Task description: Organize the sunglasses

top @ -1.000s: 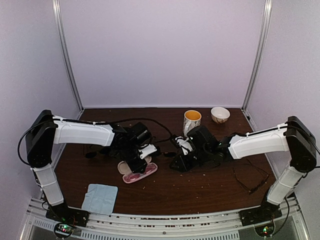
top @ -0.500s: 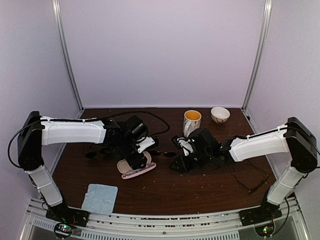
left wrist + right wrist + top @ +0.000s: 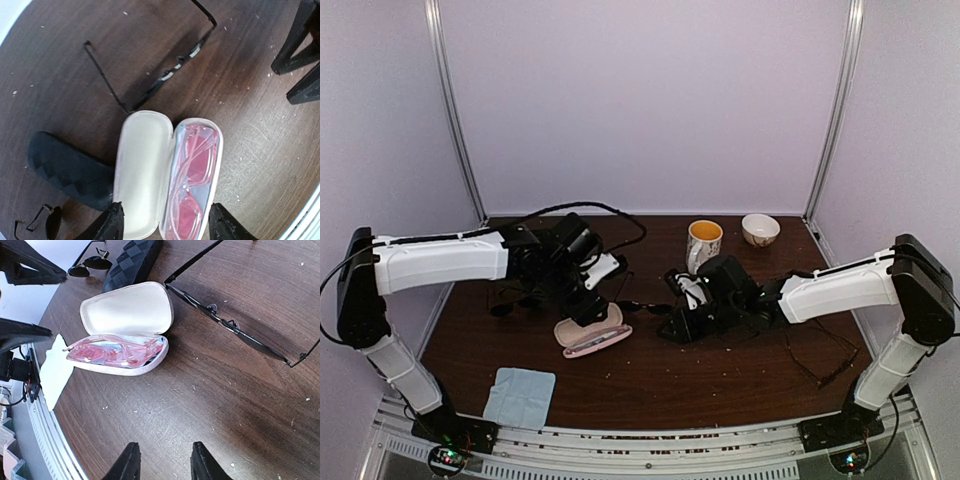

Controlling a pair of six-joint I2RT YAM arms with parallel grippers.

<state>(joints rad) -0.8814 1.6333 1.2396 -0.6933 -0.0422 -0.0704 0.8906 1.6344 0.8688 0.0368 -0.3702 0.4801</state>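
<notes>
The pink glasses (image 3: 194, 167) lie folded in the tray of the open pink case (image 3: 142, 160), directly below the left gripper (image 3: 167, 227). Its fingers stand wide apart, one on each side of the case's near end, and they hold nothing. This pair looks stowed, so I judge the step in hand to be closing the case. Its lid lies flat open on the side of the left finger (image 3: 111, 226). The next move probably calls for catching the lid's outer edge with one finger and swinging it over the tray without pushing the case along the table or pinching a temple. The right gripper (image 3: 165, 462) hangs low with its fingers parted around nothing. The case sits ahead and to the left of them, and the thin black glasses (image 3: 225, 322) lie unfolded ahead and to the right. The black case (image 3: 70, 170) rests against the lid, left of the left fingers. The dark sunglasses (image 3: 50, 220) lie just beyond it, not yet put away.
</notes>
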